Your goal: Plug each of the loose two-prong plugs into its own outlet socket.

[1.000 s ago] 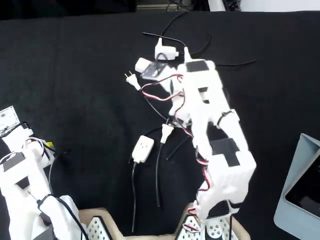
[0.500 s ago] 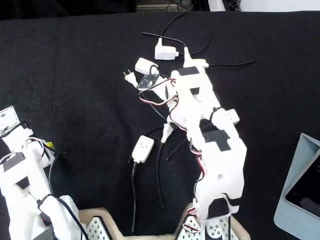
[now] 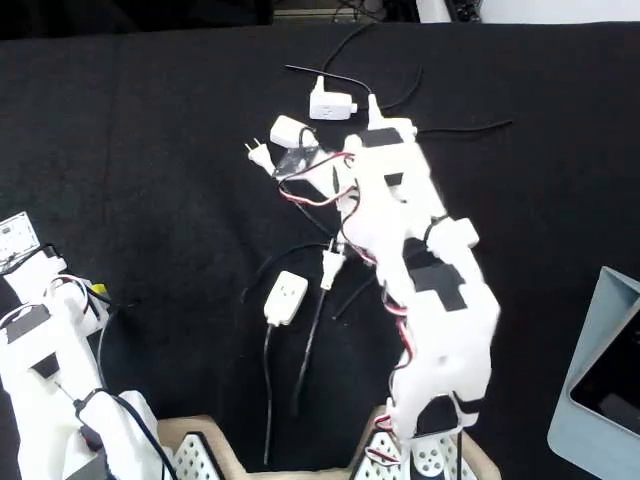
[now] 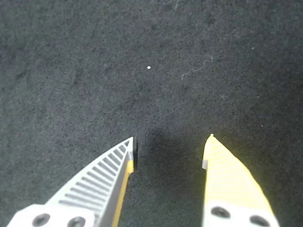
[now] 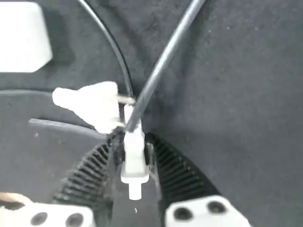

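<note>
My right gripper (image 3: 296, 160) is shut on a small white plug (image 5: 134, 161) whose black cord runs away from it over the black mat. Right beside the fingers lies another white two-prong plug (image 5: 90, 106), which the high view shows mid-table. A third plug (image 3: 331, 266) lies farther back, to the left. Two white outlet sockets (image 3: 331, 101) (image 3: 290, 130) sit near the right gripper. A third socket, in the right wrist view (image 5: 23, 38), lies nearer the front. My left gripper (image 4: 171, 138) is open over bare mat at the front left.
Black cords (image 3: 300, 370) trail from the front socket and the middle plug toward the table's front edge, and more cords (image 3: 460, 128) loop at the back. A grey-blue bin (image 3: 600, 380) stands at the right edge. A small white board (image 3: 15, 238) lies at the left edge.
The right arm drew its gripper back a little toward the front. The cord by the front socket swung out leftward and the middle plug shifted slightly. The left arm stayed still.
</note>
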You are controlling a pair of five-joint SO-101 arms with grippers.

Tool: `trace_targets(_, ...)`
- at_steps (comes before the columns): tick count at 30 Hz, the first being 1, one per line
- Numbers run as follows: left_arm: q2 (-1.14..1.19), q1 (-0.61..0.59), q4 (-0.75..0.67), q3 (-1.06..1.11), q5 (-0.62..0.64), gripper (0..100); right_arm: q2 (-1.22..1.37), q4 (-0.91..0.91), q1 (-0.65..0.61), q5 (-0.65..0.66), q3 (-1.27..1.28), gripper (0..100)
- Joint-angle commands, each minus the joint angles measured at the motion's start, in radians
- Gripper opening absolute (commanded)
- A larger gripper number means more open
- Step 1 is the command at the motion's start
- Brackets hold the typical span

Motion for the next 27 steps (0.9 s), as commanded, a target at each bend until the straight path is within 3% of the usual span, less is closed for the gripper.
trace_targets(1, -0.014, 0.001, -0.02, -0.005, 0.003, 24, -0.111, 0.015, 0.068, -0.074, -0.028, 1.1)
trace_targets(6, -0.014, 0.001, -0.02, -0.005, 0.003, 24, -0.137, -0.002, 0.097, -0.221, -0.024, 1.1)
trace_targets(11, -0.014, 0.001, -0.02, -0.005, 0.003, 24, -0.108, -0.181, 0.098, -0.394, 0.081, 1.1)
trace_targets(16, -0.014, 0.001, -0.02, -0.005, 0.003, 24, -0.054, -0.272, 0.074, -0.417, 0.15, 1.3)
trace_targets(22, -0.014, 0.001, -0.02, -0.005, 0.003, 24, -0.015, -0.132, 0.054, -0.417, 0.087, 8.8)
trace_targets(27, -0.014, 0.001, -0.02, -0.005, 0.003, 24, 0.03, -0.08, 0.054, -0.417, 0.013, 4.5)
